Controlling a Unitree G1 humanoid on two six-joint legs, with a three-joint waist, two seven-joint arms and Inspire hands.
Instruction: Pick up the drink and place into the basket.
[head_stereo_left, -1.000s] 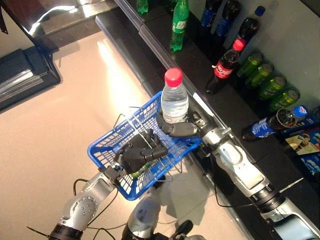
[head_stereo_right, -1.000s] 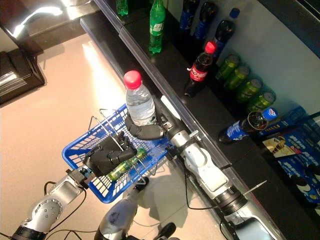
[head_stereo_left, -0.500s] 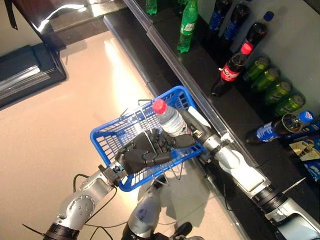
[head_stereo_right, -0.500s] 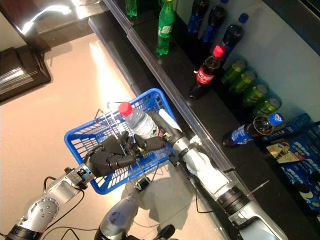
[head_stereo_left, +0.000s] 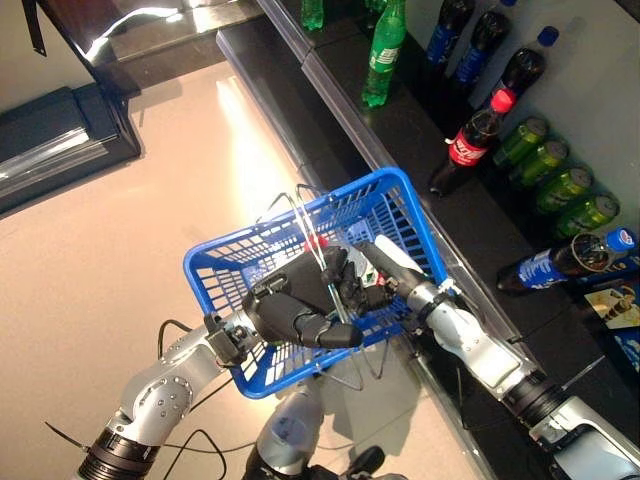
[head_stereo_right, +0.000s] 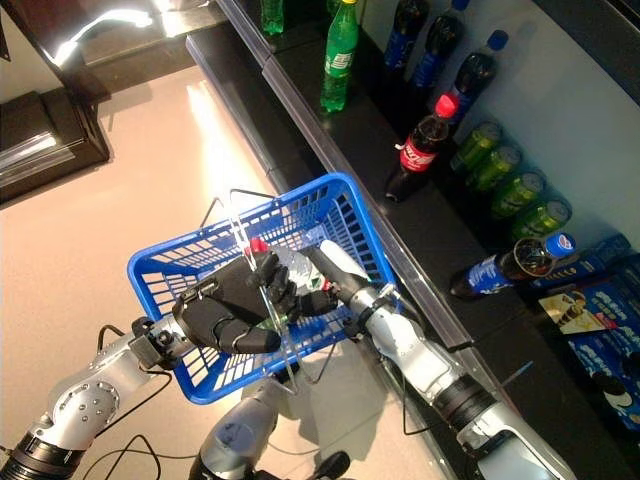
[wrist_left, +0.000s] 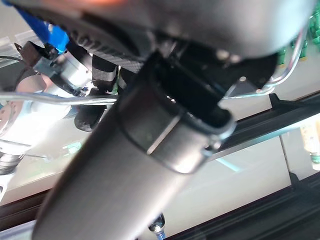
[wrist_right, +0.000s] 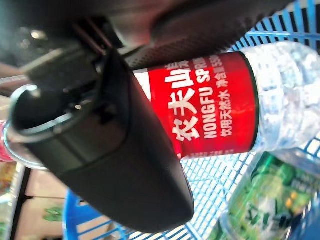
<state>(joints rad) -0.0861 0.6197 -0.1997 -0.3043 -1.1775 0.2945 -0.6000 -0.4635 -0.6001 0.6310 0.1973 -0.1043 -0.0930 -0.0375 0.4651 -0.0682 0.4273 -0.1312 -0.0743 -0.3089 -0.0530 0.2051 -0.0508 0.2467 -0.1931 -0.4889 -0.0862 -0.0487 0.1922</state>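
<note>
Placing step: right hand (wrist_right: 115, 150) grips clear water bottle w/ red label (wrist_right: 240, 100) inside blue plastic basket (head_stereo_left: 405, 215), left hand (head_stereo_left: 290, 310) curled on its wire handle; next, prob. let go.

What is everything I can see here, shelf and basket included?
Basket: one, blue, wire handles, held up over the floor beside the shelf.
Water bottle: one, clear, red label and cap, lying inside the basket.
Green bottle: one, in the basket under the water bottle.
Shelf: one, dark, along the right.
Green soda bottle: one, upright on the shelf.
Cola bottle: one, dark with red cap, on the shelf.
Green cans: a row, count unclear.
Blue-capped bottles: about four, standing upright.
Left hand: dark, curled on the basket handles.
Right hand: dark, gripping the water bottle.
</note>
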